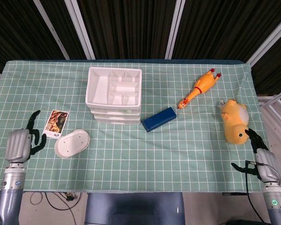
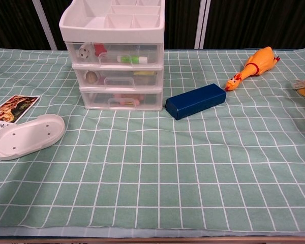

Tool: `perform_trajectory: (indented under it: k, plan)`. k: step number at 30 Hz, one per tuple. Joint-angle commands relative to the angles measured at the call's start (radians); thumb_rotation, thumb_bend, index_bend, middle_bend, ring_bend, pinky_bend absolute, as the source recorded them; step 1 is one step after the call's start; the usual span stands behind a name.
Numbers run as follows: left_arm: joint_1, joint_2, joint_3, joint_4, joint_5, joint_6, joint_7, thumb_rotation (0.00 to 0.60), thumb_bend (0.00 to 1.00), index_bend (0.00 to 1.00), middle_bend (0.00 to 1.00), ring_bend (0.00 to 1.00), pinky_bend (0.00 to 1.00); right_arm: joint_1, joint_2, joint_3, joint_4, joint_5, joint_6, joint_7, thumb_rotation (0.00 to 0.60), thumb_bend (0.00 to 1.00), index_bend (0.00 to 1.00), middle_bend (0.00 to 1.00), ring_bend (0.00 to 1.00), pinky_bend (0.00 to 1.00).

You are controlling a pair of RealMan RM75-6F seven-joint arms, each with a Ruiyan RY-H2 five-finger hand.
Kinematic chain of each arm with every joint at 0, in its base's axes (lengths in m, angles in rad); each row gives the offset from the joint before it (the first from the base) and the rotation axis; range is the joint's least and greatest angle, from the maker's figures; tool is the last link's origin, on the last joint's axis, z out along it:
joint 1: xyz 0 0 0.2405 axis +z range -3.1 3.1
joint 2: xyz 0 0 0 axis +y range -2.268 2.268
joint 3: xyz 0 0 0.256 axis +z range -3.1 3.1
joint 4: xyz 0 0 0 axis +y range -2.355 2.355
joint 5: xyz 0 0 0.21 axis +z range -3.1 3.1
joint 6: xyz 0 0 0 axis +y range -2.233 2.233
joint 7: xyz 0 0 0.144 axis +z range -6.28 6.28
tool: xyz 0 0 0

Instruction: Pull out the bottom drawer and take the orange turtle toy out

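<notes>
Surface (image 1: pixel 187 150): your widest open room is the checked cloth in front of the drawers, running to the near edge.
Drawer unit (image 2: pixel 117 56): it stands left of centre toward the far side, all three drawers pushed in, fronts facing you.
Bottom drawer (image 2: pixel 121 98): flush with the stack; its handle runs left to right, so the pull direction is toward the near edge.
Orange turtle toy: you cannot make it out; only a pinkish-orange shape shows through the drawer's clear front.
Blue box (image 2: pixel 195 100): just right of the drawer's front corner, angled, apart from it.
White oval tray (image 1: pixel 72 143): near left, beside a picture card (image 1: pixel 55 123).
Left hand (image 1: pixel 19 144): near the left edge, beside the tray, index finger stretched forward, the others curled inward, holding nothing.
Right hand (image 1: pixel 261 157): at the near right corner beside the yellow plush (image 1: pixel 234 121), fingers apart, empty.
</notes>
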Motion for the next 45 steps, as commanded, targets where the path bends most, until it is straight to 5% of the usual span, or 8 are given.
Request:
perform_trajectory:
  k: [1,14,23,45]
  plan:
    - [-0.071,-0.057,-0.023,-0.055,-0.094,-0.097,-0.005,0.600,0.53,0.13,0.99,1.00,1.00,0.000,0.000,0.000,0.000,0.001,-0.001,0.002,0.600,0.10,0.00,0.00,0.00,0.18]
    - [-0.216,-0.260,-0.096,-0.066,-0.471,-0.265,-0.090,0.600,0.58,0.13,1.00,1.00,1.00,0.001,0.003,0.001,-0.001,0.006,-0.009,0.019,0.600,0.10,0.00,0.00,0.00,0.18]
    - [-0.285,-0.316,-0.160,-0.015,-0.707,-0.373,-0.191,0.600,0.58,0.13,1.00,1.00,1.00,0.003,0.006,0.003,-0.001,0.011,-0.018,0.032,0.600,0.10,0.00,0.00,0.00,0.18]
    - [-0.424,-0.508,-0.264,0.267,-0.911,-0.497,-0.373,0.600,0.58,0.13,1.00,1.00,1.00,0.007,0.014,0.006,-0.005,0.024,-0.038,0.059,0.600,0.10,0.00,0.00,0.00,0.18]
